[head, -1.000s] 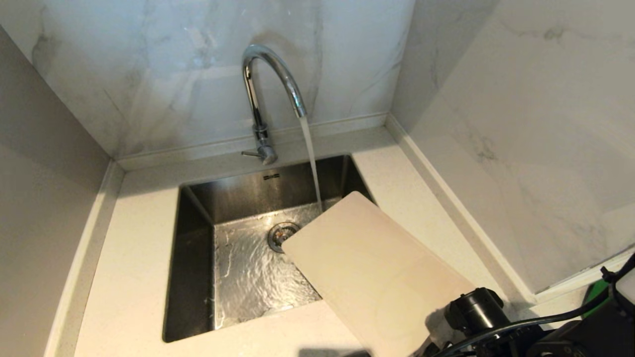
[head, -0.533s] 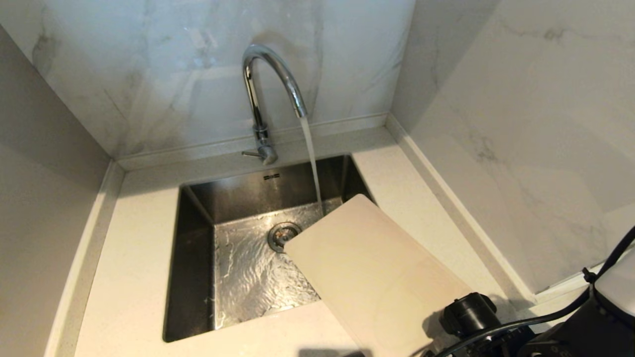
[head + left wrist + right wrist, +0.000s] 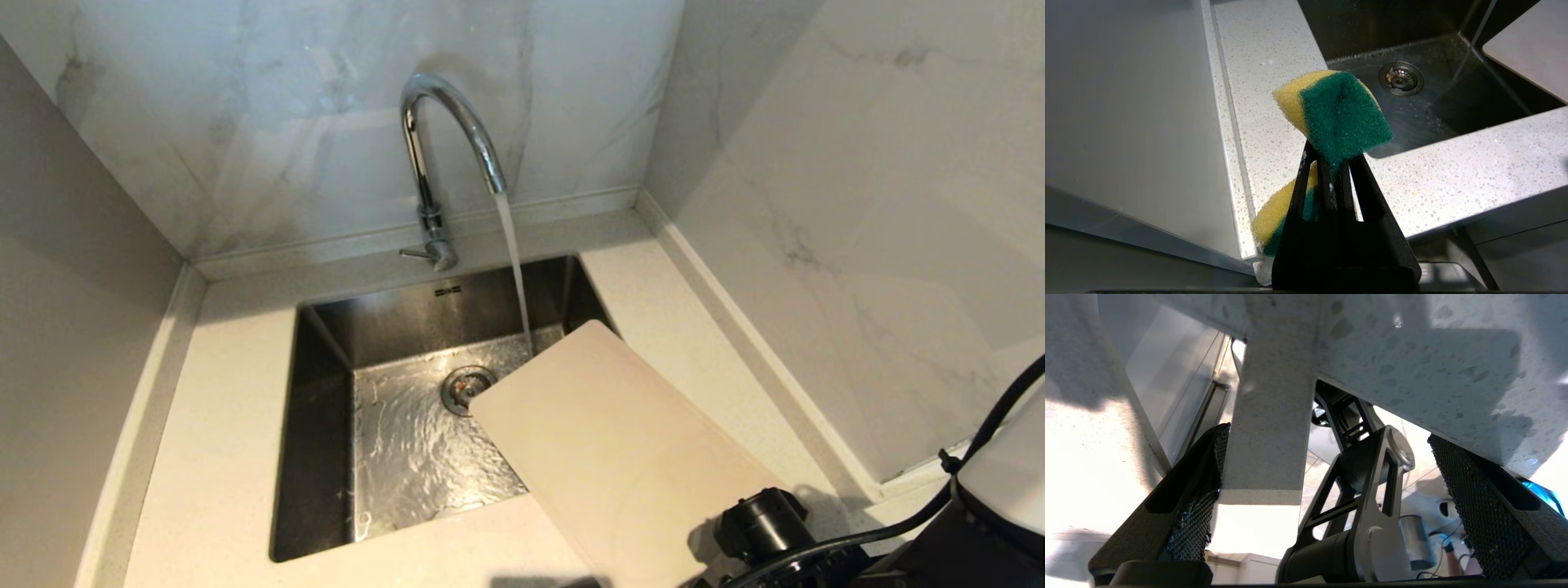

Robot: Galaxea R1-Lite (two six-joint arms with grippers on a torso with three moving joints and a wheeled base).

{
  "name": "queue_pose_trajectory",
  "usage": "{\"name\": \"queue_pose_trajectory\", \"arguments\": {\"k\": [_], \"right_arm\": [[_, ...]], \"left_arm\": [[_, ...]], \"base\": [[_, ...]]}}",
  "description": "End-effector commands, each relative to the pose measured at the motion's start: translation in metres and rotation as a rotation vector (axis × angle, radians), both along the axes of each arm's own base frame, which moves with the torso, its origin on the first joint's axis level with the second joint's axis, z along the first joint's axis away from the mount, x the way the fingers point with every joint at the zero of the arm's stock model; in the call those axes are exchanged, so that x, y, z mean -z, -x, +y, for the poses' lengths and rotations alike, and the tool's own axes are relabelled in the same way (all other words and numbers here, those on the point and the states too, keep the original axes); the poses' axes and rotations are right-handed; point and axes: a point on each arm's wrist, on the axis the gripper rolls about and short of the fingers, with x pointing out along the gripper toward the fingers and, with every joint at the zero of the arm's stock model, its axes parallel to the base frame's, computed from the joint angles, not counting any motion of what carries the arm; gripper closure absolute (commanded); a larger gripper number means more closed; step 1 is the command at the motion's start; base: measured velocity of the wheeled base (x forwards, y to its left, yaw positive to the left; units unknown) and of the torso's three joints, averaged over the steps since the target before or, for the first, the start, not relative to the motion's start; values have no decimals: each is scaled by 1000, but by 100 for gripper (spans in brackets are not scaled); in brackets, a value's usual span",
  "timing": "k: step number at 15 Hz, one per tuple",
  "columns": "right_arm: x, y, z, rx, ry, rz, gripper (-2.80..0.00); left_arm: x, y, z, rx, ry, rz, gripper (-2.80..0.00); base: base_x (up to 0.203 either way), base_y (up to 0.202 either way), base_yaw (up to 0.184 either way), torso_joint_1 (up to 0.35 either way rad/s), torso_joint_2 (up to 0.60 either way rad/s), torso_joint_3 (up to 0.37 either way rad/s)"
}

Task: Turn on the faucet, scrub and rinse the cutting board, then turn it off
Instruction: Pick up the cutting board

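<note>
The chrome faucet [image 3: 441,139] is running, and its stream falls into the sink just past the far corner of the cutting board [image 3: 612,441]. The pale beige board lies slanted over the sink's right front corner, its far end over the basin; that end also shows as the cutting board [image 3: 1531,57]. My left gripper [image 3: 1331,157] hangs before the counter's front left and is shut on a yellow and green sponge [image 3: 1339,110]. My right gripper [image 3: 1331,435] is open, nothing between its fingers, low at the counter's front edge. The right arm's wrist [image 3: 763,523] is by the board's near end.
The steel sink [image 3: 326,384] has a wet floor and a round drain [image 3: 467,385]. Speckled white countertop [image 3: 220,425] surrounds it, with marble walls behind and to the right. The counter's speckled edge [image 3: 1412,367] is close above the right gripper.
The right arm's wrist has slid a little left and down by the board's near end, and its white shell now covers the green thing at the right edge. Water keeps running.
</note>
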Motion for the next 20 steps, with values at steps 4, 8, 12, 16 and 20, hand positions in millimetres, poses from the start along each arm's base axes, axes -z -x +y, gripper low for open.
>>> {"name": "queue_pose_trajectory", "arguments": {"k": [4, 8, 12, 16, 20], "right_arm": [[1, 4, 6, -24, 14, 1, -280], [2, 5, 9, -42, 16, 5, -280], [4, 6, 9, -41, 18, 16, -280], [8, 4, 10, -43, 20, 20, -280], [14, 3, 12, -43, 53, 30, -280]], "left_arm": [[0, 0, 0, -1, 0, -1, 0], [0, 0, 0, 0, 0, -1, 0], [0, 0, 0, -1, 0, 0, 0], [0, 0, 0, 0, 0, 0, 0], [0, 0, 0, 0, 0, -1, 0]], "base": [[0, 0, 0, 0, 0, 0], [0, 0, 0, 0, 0, 0], [0, 0, 0, 0, 0, 0], [0, 0, 0, 0, 0, 0], [0, 0, 0, 0, 0, 0]]}}
